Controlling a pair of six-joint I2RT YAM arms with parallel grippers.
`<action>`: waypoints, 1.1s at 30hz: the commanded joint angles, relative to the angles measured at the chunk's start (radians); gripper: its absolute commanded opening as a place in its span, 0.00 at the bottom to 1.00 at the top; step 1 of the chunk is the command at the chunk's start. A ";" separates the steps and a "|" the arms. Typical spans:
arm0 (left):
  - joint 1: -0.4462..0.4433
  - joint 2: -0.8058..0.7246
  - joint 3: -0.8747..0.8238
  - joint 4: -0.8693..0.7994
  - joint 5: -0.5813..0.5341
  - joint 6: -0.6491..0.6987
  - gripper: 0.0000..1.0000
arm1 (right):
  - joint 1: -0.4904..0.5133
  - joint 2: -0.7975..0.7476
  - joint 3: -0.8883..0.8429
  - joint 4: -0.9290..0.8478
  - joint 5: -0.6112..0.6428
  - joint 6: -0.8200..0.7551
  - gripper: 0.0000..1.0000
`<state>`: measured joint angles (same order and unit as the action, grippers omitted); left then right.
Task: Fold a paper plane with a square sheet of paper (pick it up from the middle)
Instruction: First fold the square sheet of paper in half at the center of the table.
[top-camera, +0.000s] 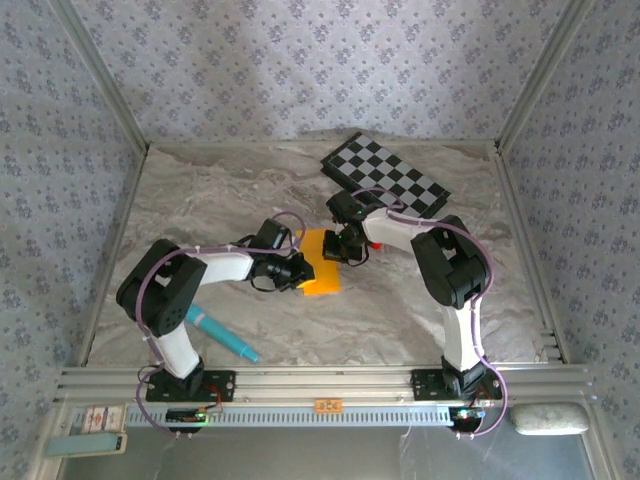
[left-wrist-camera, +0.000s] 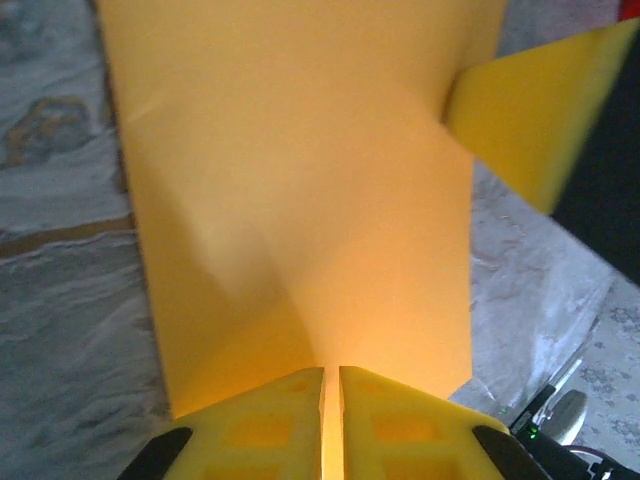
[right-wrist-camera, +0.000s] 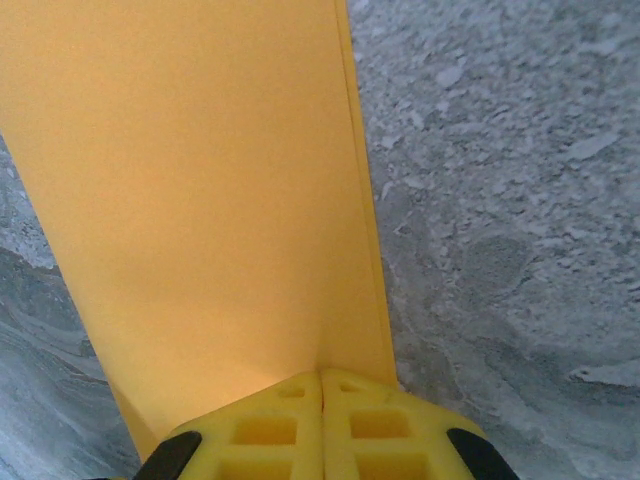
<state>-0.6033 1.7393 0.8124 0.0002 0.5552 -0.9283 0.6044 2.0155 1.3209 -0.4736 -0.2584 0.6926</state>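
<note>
The square sheet of paper (top-camera: 322, 270) is orange-yellow, folded into a narrower strip, and held over the middle of the marble table. My left gripper (top-camera: 303, 270) is shut on its near-left edge. In the left wrist view the sheet (left-wrist-camera: 300, 180) runs up from between the yellow fingers (left-wrist-camera: 270, 420) of that gripper (left-wrist-camera: 331, 376), and a yellow finger of my right gripper shows at the upper right. My right gripper (top-camera: 341, 247) is shut on the far-right edge. In the right wrist view this gripper (right-wrist-camera: 321, 378) pinches the sheet (right-wrist-camera: 200, 200), whose right edge shows two layers. The paper plane is not finished yet.
A black-and-white checkerboard (top-camera: 385, 175) lies at the back right of the table. A teal pen (top-camera: 225, 335) lies near the left arm's base. An aluminium frame (top-camera: 520, 250) bounds the table sides, and a rail (top-camera: 320, 385) runs along the front.
</note>
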 joint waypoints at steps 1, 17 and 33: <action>0.002 0.013 -0.037 -0.054 -0.012 0.038 0.11 | -0.017 0.120 -0.084 -0.146 0.150 0.018 0.07; 0.074 -0.254 -0.084 -0.047 -0.027 0.018 0.11 | -0.018 0.116 -0.078 -0.149 0.170 0.008 0.07; -0.005 0.042 0.120 -0.226 -0.106 0.077 0.10 | -0.016 0.121 -0.078 -0.148 0.172 0.009 0.07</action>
<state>-0.6109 1.7649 0.9123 -0.1558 0.4847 -0.8783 0.6037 2.0155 1.3209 -0.4736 -0.2581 0.6926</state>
